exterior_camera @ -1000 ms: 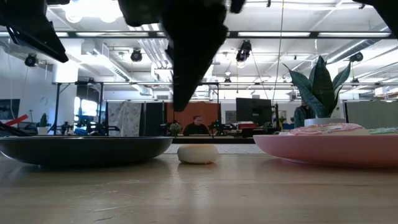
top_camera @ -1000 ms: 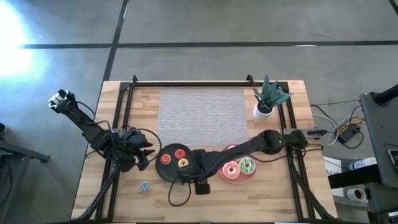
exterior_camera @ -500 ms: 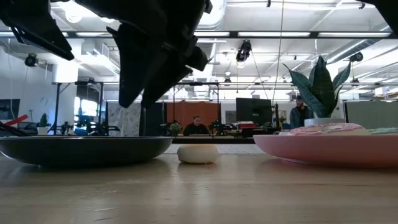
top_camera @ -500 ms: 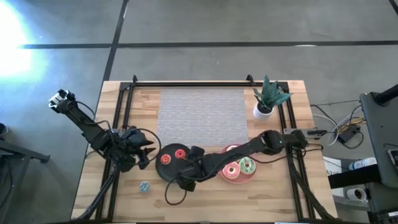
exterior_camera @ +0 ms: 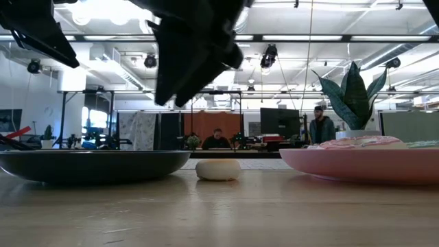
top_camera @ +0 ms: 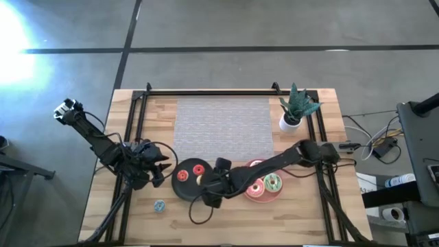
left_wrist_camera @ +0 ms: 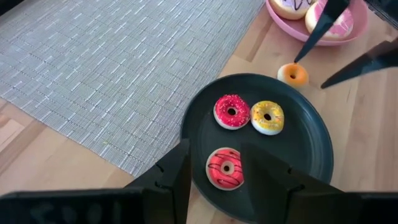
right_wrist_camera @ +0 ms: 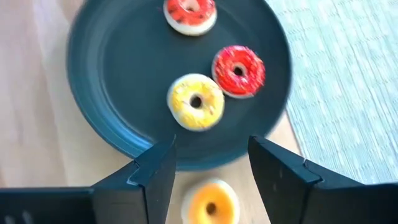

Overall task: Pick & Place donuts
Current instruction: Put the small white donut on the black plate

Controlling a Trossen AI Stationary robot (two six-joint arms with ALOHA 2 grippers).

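Two red donuts and a yellow donut lie on the black plate. An orange donut rests flat on the wood between that plate and the pink plate, which carries the pink donut and green donut. A teal donut lies alone near the front edge. My right gripper hovers open above the orange donut, a finger on either side, clear of it. My left gripper waits open at the black plate's left side.
A grey woven mat covers the far middle of the table. A potted plant stands at the far right. Black frame rails run along both sides. People stand in the room behind the table.
My right gripper has swung from the near side of the gap between the plates a little toward the far edge and has turned and tipped, now hanging over the orange donut. Its fingers stay open. The donuts and my left arm have not moved.
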